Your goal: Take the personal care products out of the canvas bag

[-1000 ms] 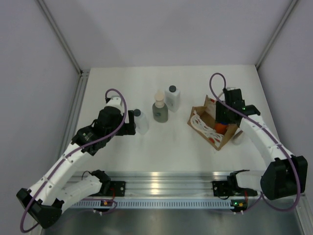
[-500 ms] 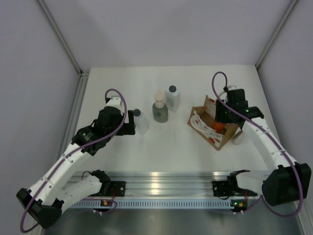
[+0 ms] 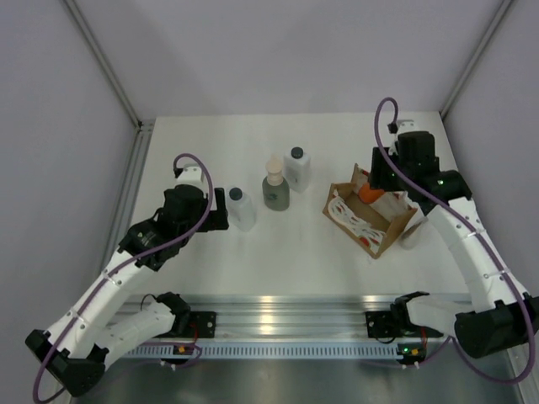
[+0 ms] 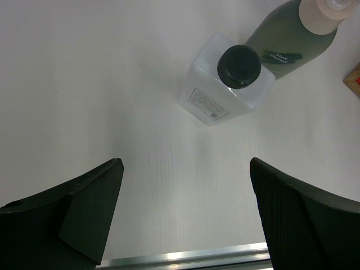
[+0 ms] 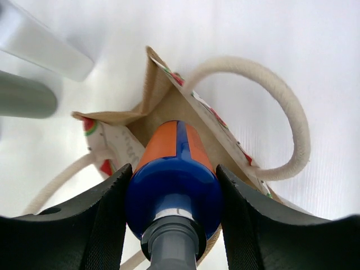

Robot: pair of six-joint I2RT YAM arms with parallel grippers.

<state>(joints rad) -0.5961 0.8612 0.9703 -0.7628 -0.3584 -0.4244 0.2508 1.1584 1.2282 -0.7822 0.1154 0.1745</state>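
The tan canvas bag [image 3: 370, 217] with cream rope handles lies at the right of the table; it also shows in the right wrist view [image 5: 169, 107]. My right gripper [image 3: 379, 187] is shut on the short orange bottle with blue cap [image 5: 175, 180] and holds it above the bag's far end; the bottle shows orange in the top view [image 3: 369, 193]. Two white bottles with dark caps [image 3: 241, 208] [image 3: 296, 167] and the grey-green pump bottle [image 3: 274, 187] stand mid-table. My left gripper [image 3: 221, 217] is open and empty just left of the near white bottle [image 4: 228, 80].
A metal rail [image 3: 286, 313] runs along the table's near edge. Grey enclosure walls and frame posts [image 3: 105, 63] stand at left and right. A blurred white bottle and grey-green bottle [image 5: 28, 93] sit at the left edge of the right wrist view.
My right gripper has risen and moved toward the far side, lifting the orange bottle up out of the bag. My left gripper has pulled back slightly from the near white bottle.
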